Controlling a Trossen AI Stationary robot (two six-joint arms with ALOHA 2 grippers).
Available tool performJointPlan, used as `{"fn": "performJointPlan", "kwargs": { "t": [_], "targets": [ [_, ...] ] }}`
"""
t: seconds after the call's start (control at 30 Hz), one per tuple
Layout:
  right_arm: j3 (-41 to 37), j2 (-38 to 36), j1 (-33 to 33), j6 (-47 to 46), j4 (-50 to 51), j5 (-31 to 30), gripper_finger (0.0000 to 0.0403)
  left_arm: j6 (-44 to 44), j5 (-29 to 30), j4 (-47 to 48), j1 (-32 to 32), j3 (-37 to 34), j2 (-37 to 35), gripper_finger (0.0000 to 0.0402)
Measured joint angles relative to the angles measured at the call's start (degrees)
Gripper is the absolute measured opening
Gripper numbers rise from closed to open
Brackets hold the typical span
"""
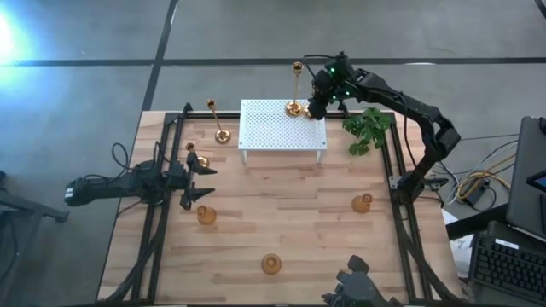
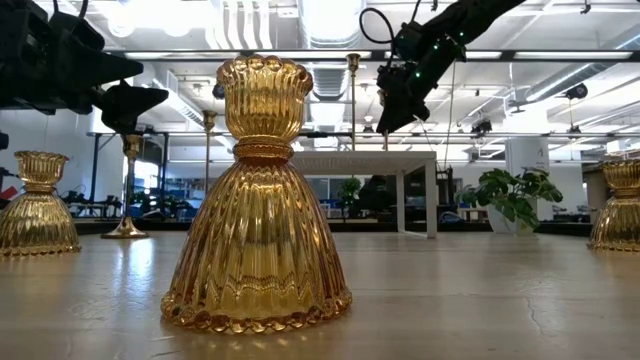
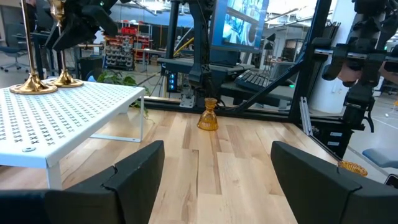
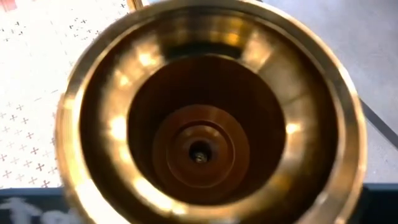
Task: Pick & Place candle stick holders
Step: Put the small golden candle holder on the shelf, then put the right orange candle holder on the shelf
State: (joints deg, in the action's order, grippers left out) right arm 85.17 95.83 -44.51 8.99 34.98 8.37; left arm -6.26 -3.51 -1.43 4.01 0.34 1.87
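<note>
Two tall brass candle stick holders stand by their round bases (image 3: pixel 28 84) (image 3: pixel 65 79) on the far right part of the white perforated stand (image 1: pixel 281 128). One rises free (image 1: pixel 296 85). My right gripper (image 1: pixel 317 104) is right over the other, whose open cup (image 4: pixel 199 130) fills the right wrist view. My left gripper (image 3: pixel 214 180) is open and empty, level above the table's left side (image 1: pixel 194 183). A short-stemmed brass holder (image 1: pixel 193 153) stands just beyond it. Another tall one (image 1: pixel 217 119) stands on the table left of the stand.
Three squat amber holders stand on the wood: near left (image 1: pixel 206 215), near middle (image 1: pixel 271 264) and right (image 1: pixel 363 203). A green plant sprig (image 1: pixel 368 128) lies right of the stand. Dark frame rails (image 1: pixel 401 196) run along the table's sides.
</note>
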Motion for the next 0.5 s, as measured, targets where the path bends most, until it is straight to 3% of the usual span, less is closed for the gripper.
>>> {"fn": "performJointPlan", "kwargs": {
  "t": [0.5],
  "targets": [
    [0.1, -0.1, 0.0, 0.5, -0.4, -1.0, 0.022, 0.0, 0.0, 0.0, 0.0, 0.0, 0.0, 0.0301]
  ]
}}
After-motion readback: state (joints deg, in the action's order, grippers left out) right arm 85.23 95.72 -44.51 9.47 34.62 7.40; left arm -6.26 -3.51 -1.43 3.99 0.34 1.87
